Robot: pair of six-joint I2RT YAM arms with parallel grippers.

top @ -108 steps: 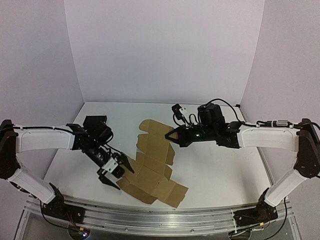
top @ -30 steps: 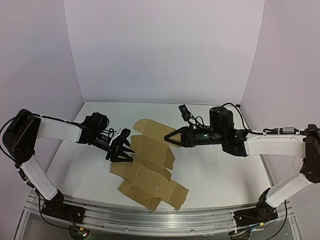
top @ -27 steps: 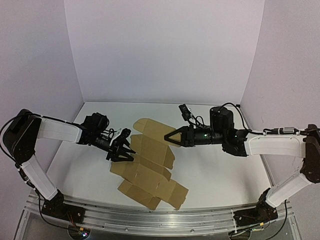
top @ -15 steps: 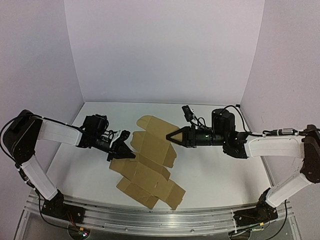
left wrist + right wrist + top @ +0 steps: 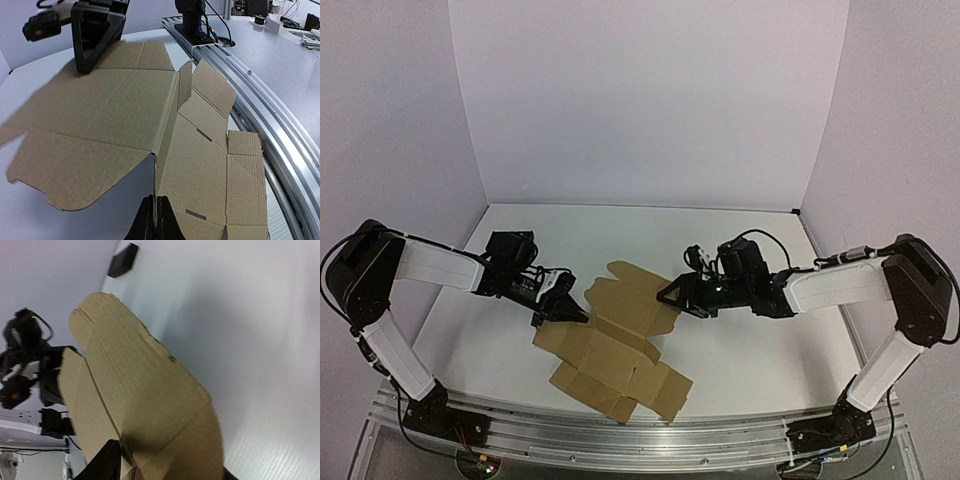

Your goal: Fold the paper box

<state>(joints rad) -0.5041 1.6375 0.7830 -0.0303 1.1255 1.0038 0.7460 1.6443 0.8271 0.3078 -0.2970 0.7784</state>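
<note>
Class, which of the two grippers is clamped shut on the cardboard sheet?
The left gripper: it is pinched shut on the paper box's edge, whereas the right gripper stands open around it.

box (image 5: 610, 360), plain brown corrugated cardboard, basically an unfolded die-cut sheet, laid out mid table (image 5: 770, 350), near panels spread flat toward the front edge, far panels with rounded flaps tipped up off the surface, fold lines clearly scored

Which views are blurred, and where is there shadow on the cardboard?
Top external: sharp, evenly lit, the near rail bowed by the lens. Left wrist: paper box sharp, only its left edge smeared. Right wrist: soft overall, shadow on the box's lower part.
</note>
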